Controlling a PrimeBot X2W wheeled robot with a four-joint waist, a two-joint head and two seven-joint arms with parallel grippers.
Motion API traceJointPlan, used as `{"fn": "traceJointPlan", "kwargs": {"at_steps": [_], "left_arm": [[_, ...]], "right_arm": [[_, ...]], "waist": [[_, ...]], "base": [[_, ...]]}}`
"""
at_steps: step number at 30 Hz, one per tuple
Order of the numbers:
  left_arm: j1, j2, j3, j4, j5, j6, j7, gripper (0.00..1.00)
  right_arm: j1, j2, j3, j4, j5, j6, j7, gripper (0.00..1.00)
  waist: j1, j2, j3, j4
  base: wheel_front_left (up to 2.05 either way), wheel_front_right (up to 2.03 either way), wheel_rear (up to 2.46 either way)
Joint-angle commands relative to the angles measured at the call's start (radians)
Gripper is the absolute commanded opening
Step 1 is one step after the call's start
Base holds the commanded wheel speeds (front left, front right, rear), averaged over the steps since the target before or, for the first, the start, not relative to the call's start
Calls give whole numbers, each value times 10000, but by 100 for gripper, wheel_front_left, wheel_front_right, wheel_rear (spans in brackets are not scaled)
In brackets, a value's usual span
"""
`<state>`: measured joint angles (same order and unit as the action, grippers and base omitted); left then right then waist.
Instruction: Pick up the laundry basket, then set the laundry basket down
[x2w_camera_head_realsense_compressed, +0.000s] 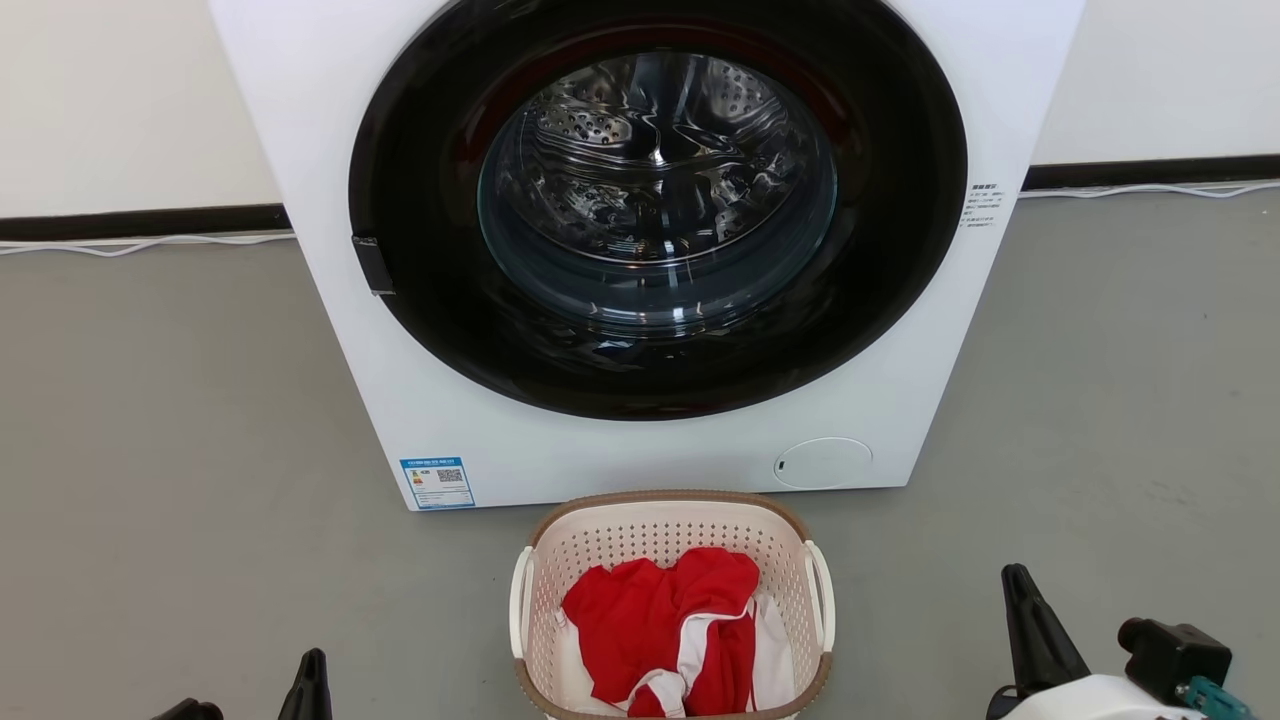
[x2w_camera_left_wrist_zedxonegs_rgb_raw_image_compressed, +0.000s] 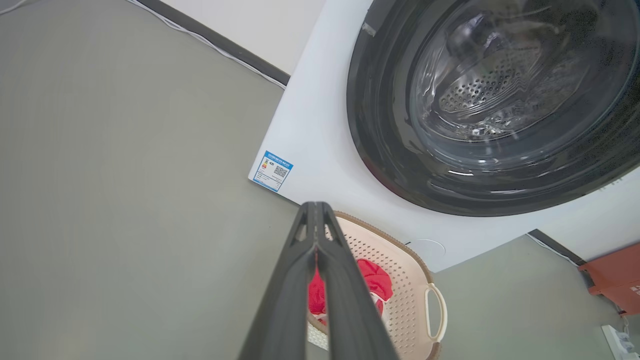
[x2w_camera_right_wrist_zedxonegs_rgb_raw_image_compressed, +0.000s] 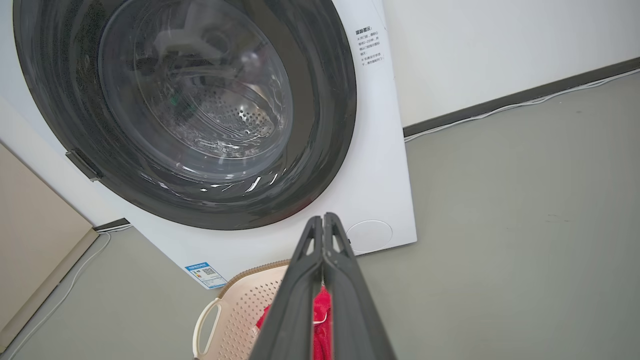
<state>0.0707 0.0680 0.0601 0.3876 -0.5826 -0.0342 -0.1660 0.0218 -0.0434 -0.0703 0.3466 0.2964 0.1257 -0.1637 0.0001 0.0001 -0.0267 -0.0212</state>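
Clenched empty, left pincer (x2w_camera_left_wrist_zedxonegs_rgb_raw_image_compressed: 315, 210) and right pincer (x2w_camera_right_wrist_zedxonegs_rgb_raw_image_compressed: 324, 220) flank the laundry basket (x2w_camera_head_realsense_compressed: 665, 522) — shut, they may shove or tip it.

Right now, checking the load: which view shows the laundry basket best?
Head view: the laundry basket sits centred, both handles and red clothes visible. Wrist views: the shut left hand and right hand each hide part, one handle showing.

Head view: washing machine (x2w_camera_head_realsense_compressed: 320, 150) top cut at 12 o'clock, laundry basket (x2w_camera_head_realsense_compressed: 668, 500) near rim clipped at 6, left gripper (x2w_camera_head_realsense_compressed: 312, 672) mostly off-frame at 7. Red cloth (x2w_camera_head_realsense_compressed: 650, 620) hides basket floor. Blue label (x2w_camera_head_realsense_compressed: 437, 482) print too small to read.
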Motion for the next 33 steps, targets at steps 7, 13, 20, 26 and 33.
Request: {"fn": "traceJointPlan", "kwargs": {"at_steps": [7,13,20,26,33], "left_arm": [[-626,67,152,-402,-1048,-162,247,0],[-693,53,174,-461,-1579,-208,393,0],[-786,33,205,-542,-2315,-272,597,0],[-866,17,233,-613,-2951,-328,774,0],[-987,-9,274,-719,-3905,-411,1039,0]], "right_arm": [[-483,-33,-54,-359,1295,17,270,0],[-530,-35,-75,-397,1976,19,413,0],[-595,-38,-106,-450,2922,21,613,0],[-651,-40,-132,-495,3740,24,785,0],[-736,-44,-171,-564,4967,27,1044,0]], "waist": [[-1,-1,26,19],[-1,-1,41,30],[-1,-1,63,45],[-1,-1,82,59],[-1,-1,110,79]], "base": [[0,0,0],[0,0,0],[0,0,0],[0,0,0],[0,0,0]]}}
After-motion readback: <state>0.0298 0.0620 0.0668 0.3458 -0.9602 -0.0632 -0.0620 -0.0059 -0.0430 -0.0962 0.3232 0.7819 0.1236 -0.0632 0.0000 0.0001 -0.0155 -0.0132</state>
